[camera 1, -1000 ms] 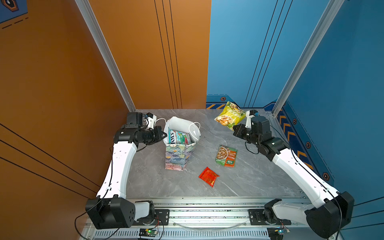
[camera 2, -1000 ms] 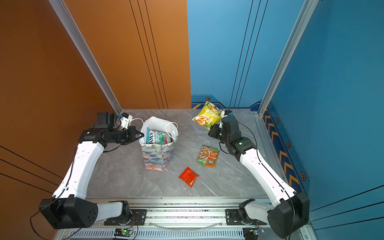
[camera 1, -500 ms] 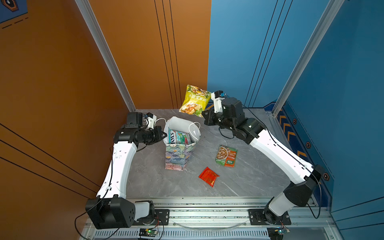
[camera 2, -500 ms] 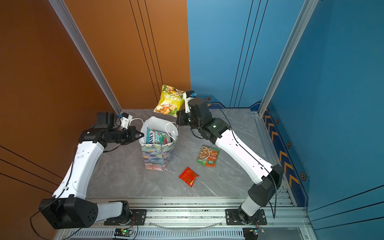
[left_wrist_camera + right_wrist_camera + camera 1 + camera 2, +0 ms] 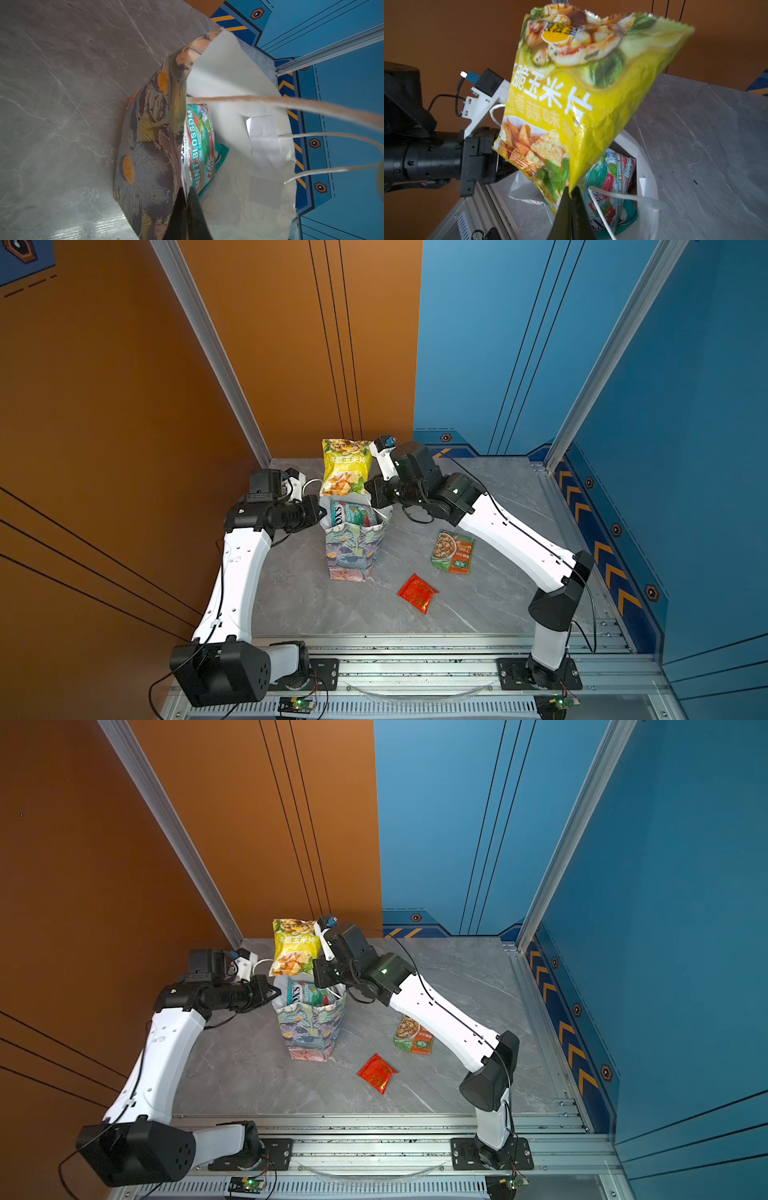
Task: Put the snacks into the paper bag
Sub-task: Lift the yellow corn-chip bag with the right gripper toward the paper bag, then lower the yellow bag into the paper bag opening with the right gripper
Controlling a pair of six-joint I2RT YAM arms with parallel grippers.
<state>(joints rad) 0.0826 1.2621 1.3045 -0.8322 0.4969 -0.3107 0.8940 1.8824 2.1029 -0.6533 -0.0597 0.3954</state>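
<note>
My right fingers (image 5: 580, 214) are clamped on a lower corner of the yellow chip bag (image 5: 346, 467), holding it upright just over the open mouth of the paper bag (image 5: 353, 556). My left fingers (image 5: 197, 214) pinch that bag's rim. A teal candy packet (image 5: 354, 514) sits inside. The green-orange packet (image 5: 453, 552) and red packet (image 5: 417, 593) lie on the desk (image 5: 519, 506) near the bag.

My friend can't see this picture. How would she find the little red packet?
Find the grey marbled table and the flowery paper bag standing on it. Right of the bag in both top views, two packets lie flat. The red packet is the one nearer the front rail, smaller than the green-and-orange packet and shiny red all over.
</note>
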